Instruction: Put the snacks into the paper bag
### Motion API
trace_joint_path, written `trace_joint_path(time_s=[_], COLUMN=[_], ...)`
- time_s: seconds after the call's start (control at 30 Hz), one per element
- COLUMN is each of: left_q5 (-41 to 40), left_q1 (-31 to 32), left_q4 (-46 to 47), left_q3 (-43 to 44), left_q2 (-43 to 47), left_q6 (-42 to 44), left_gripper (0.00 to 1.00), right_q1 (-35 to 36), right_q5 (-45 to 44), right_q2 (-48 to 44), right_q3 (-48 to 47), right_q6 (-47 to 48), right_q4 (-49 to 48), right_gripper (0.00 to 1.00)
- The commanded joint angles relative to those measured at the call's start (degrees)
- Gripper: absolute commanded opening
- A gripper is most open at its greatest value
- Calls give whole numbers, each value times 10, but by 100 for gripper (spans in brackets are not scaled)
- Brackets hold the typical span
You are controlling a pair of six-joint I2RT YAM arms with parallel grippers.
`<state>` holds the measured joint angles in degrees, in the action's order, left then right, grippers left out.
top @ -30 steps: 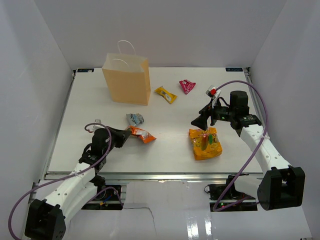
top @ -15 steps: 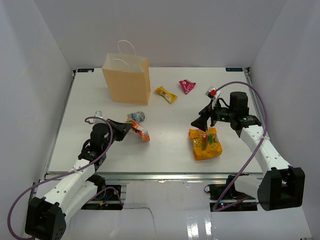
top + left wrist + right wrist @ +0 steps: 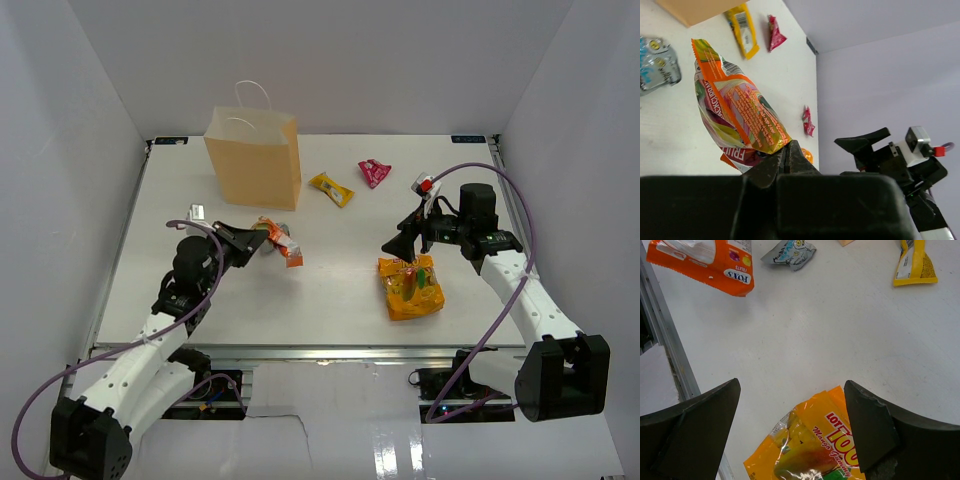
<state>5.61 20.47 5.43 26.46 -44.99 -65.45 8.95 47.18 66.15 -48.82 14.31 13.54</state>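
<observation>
The tan paper bag [image 3: 252, 160] stands upright at the far left of the table. My left gripper [image 3: 256, 239] is shut on the orange-white pouch [image 3: 281, 244] and holds it off the table, in front of the bag; the left wrist view shows the gripper [image 3: 787, 150] pinching the pouch's [image 3: 735, 115] lower edge. A silver-blue packet [image 3: 657, 65] lies below, mostly hidden in the top view. A yellow wrapper [image 3: 330, 188] and a magenta wrapper [image 3: 374, 172] lie right of the bag. My right gripper [image 3: 398, 243] is open and empty above the large orange-yellow chip bag [image 3: 410, 287]; the right wrist view shows the gripper [image 3: 791, 385] over the chip bag [image 3: 820, 440].
White walls close in the table [image 3: 340, 290] on three sides. The right wrist view also shows the held pouch [image 3: 705, 262], the silver-blue packet [image 3: 789, 251], the yellow wrapper [image 3: 914, 262] and the table's metal front rail [image 3: 670, 350].
My left gripper has lifted the orange-white pouch off the table and carried it farther back toward the paper bag. The right arm has not moved.
</observation>
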Motion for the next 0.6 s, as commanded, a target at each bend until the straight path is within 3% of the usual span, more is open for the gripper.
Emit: trace_joint_path(time_s=[0.0, 0.3, 0.57], left_q5=[18, 33, 43], left_q1=[-2, -2, -4], left_q4=[45, 56, 66], left_q3=[49, 148, 312], left_q2=[-3, -48, -140], left_q6=[17, 26, 39], left_gripper=[0, 0, 0], right_q1=[-4, -4, -4], right_q5=[14, 12, 11], right_q2=[-1, -5, -8], right_q3=[-8, -6, -3], right_q6=[-1, 1, 3], right_q4=[-13, -12, -12], right_gripper=[90, 90, 90])
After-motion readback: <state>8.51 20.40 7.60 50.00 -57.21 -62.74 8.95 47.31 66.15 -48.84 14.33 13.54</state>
